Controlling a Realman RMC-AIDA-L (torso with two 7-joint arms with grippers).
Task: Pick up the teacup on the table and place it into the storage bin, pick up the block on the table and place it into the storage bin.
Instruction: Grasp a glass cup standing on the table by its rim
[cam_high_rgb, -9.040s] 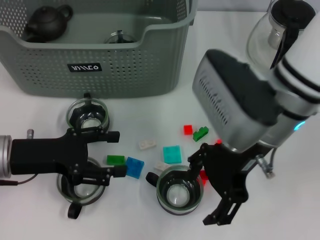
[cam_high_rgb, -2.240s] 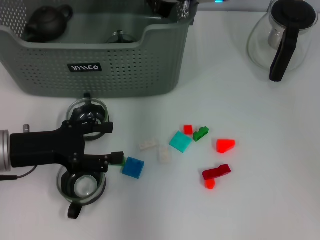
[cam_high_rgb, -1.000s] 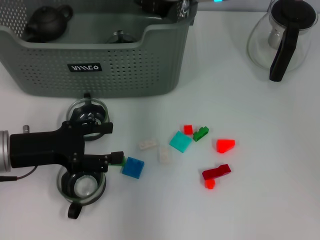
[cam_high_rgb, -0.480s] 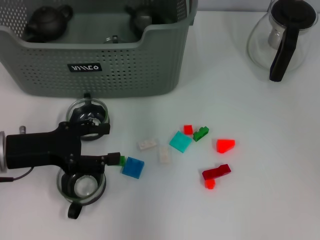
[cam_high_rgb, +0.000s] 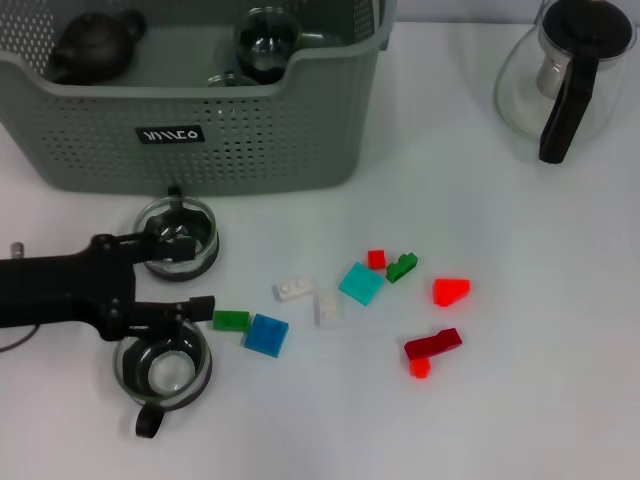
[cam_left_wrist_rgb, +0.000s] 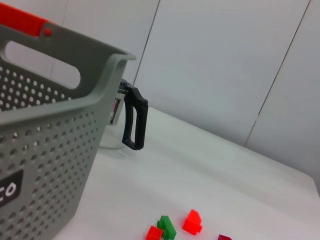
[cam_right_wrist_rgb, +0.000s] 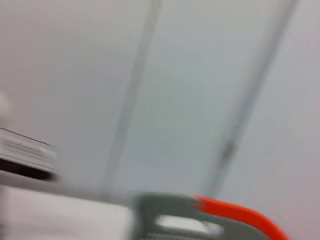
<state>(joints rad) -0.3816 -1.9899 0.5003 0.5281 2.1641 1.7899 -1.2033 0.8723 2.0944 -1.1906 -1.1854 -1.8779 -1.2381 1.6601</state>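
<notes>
My left gripper (cam_high_rgb: 197, 270) is open low on the left, with no block between its fingers. Its upper finger lies over one glass teacup (cam_high_rgb: 178, 245); its lower finger passes above a second teacup (cam_high_rgb: 163, 372). A green block (cam_high_rgb: 231, 320) and a blue block (cam_high_rgb: 267, 334) lie just past its lower fingertip. The grey-green storage bin (cam_high_rgb: 200, 135) at the back holds a glass teacup (cam_high_rgb: 268, 40), another glass cup (cam_high_rgb: 232, 78) and a dark teapot (cam_high_rgb: 95, 45). My right gripper is out of view. The left wrist view shows the bin's wall (cam_left_wrist_rgb: 45, 150).
Several loose blocks lie at the table's middle: white (cam_high_rgb: 294, 289), teal (cam_high_rgb: 361, 283), small red (cam_high_rgb: 376, 259), dark green (cam_high_rgb: 402, 266), red (cam_high_rgb: 450, 291), dark red (cam_high_rgb: 433, 344). A glass pitcher (cam_high_rgb: 565, 70) with a black handle stands at the back right.
My right arm took the front teacup into the bin and left the view; the cup now lies there. My left gripper has drawn back to the left, uncovering the green block.
</notes>
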